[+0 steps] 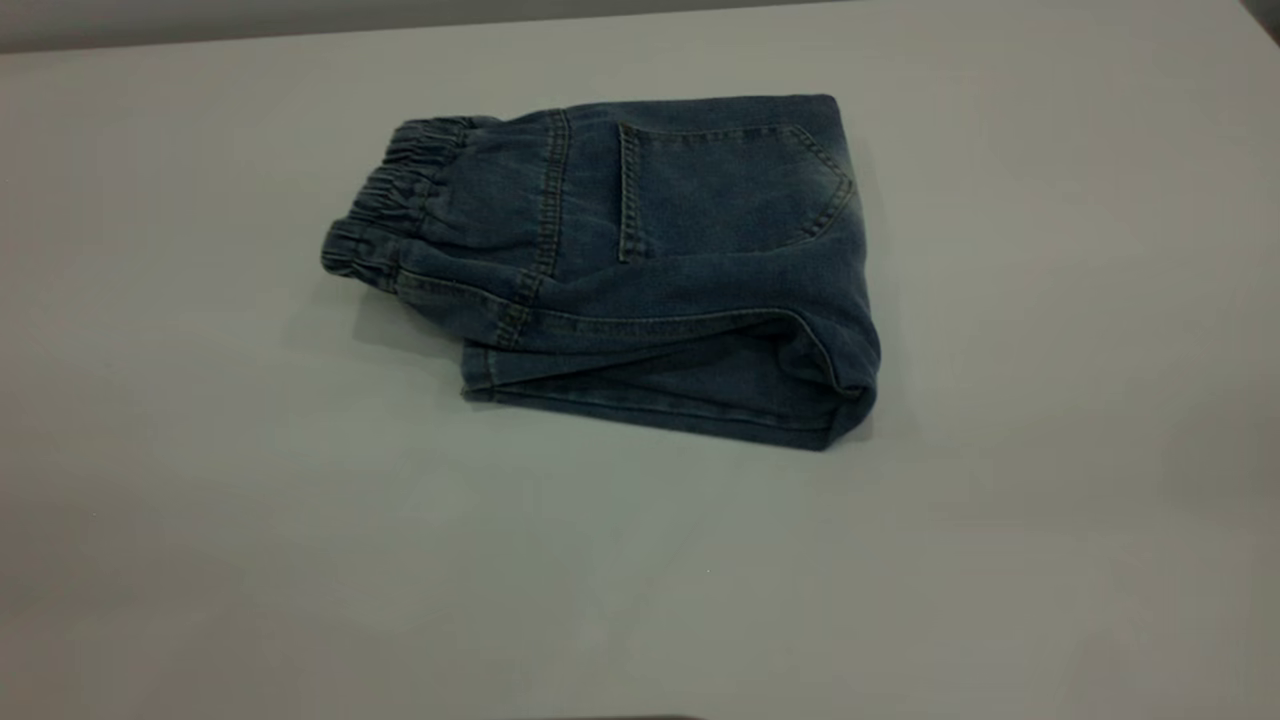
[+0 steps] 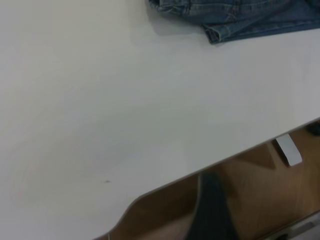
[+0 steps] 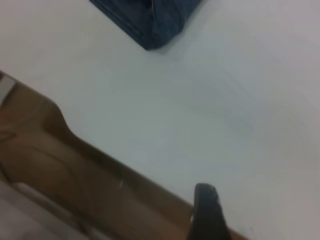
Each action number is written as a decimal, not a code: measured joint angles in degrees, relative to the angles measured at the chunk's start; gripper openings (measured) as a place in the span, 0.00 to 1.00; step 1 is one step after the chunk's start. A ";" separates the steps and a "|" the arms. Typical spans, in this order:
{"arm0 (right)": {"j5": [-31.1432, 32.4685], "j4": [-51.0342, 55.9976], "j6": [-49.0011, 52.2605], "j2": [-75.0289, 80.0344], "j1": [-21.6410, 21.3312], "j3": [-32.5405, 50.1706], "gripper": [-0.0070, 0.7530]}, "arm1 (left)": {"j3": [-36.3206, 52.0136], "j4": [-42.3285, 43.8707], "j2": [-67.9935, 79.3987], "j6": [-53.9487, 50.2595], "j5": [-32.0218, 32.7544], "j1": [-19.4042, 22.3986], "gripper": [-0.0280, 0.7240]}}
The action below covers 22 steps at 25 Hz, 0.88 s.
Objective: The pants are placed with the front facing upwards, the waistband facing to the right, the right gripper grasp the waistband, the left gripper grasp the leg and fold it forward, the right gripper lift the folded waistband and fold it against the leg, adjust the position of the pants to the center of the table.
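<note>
1. We judge the folding done. The pants (image 1: 620,270) lie as one compact stacked packet on the worktop (image 1: 300,550), with the back patch pocket (image 1: 720,190) on top and layers of leg showing beneath it along the near edge.
2. All that can be left is the centring. The packet sits roughly mid-worktop, a little toward the far side, so we think at most a small nudge remains, if any.
3. The left hand (image 2: 210,210) hangs over the worktop's edge, holding nothing. We see too little of it to tell whether it is open or closed. The pants lie well ahead of it, across a wide stretch of bare surface, with only their near edge in its camera's view.
4. The right hand (image 3: 207,215) also sits at the worktop's edge, with no cloth in it, and again we cannot tell open from closed. The packet's folded corner is far out in front of it.
5. The packet's long axis runs from the left hand's side to the right hand's side, slightly skewed. The waistband (image 1: 390,220) is the end toward the left hand and juts past the layers below. The thick closed fold (image 1: 850,370) is the end toward the right hand.
</note>
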 joint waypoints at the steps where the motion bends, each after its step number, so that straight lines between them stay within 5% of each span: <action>1: -0.60 0.00 -0.63 -1.80 0.00 0.73 0.60 | 0.75 0.25 -0.76 0.00 0.00 0.00 0.65; 22: 0.82 3.23 -3.28 -15.46 0.00 1.07 0.60 | 4.85 1.64 -2.03 -0.21 -1.75 0.00 0.65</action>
